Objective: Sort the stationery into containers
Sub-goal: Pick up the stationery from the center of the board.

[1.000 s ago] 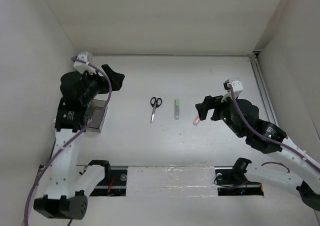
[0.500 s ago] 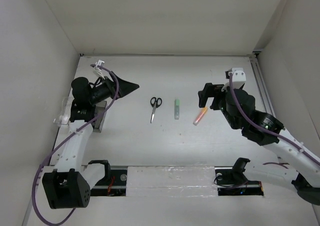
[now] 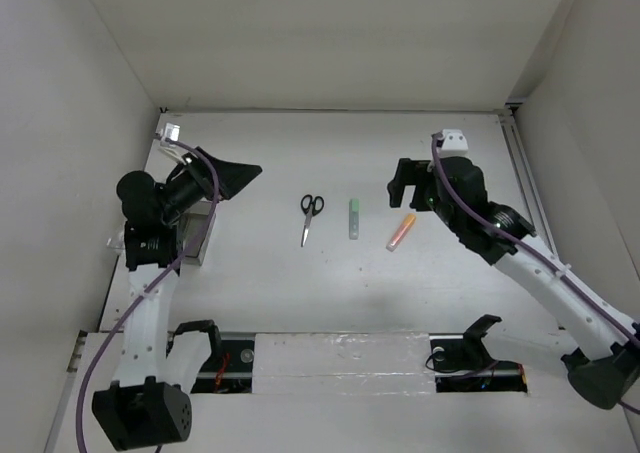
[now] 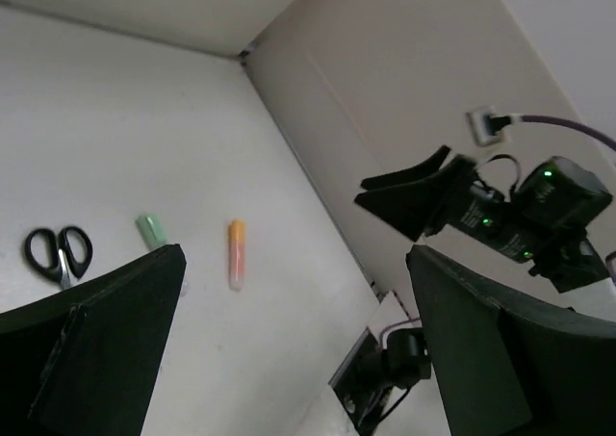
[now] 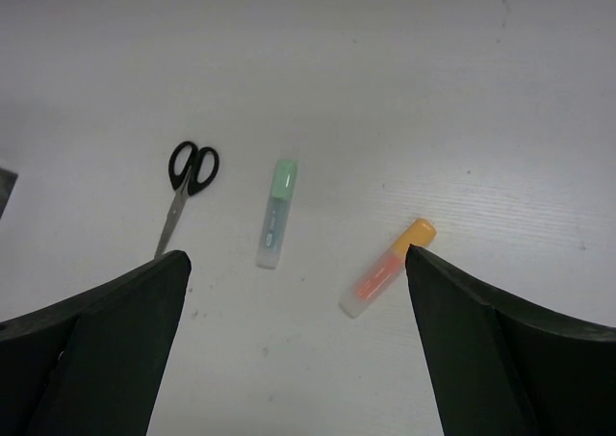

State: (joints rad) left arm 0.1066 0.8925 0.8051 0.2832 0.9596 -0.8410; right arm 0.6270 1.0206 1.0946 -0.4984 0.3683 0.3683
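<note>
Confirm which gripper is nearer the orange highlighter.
Right. The right gripper hovers open just past the orange highlighter, on its far side. The left gripper is far off to the left, with the scissors and green-capped pen in between.

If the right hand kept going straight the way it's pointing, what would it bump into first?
The right hand would probably meet bare table first, between the green-capped pen and the orange highlighter; depth is unclear.

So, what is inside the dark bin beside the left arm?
Only the right part of the dark bin shows, and nothing can be made out in it. The left arm covers the rest, so its contents cannot be told.
</note>
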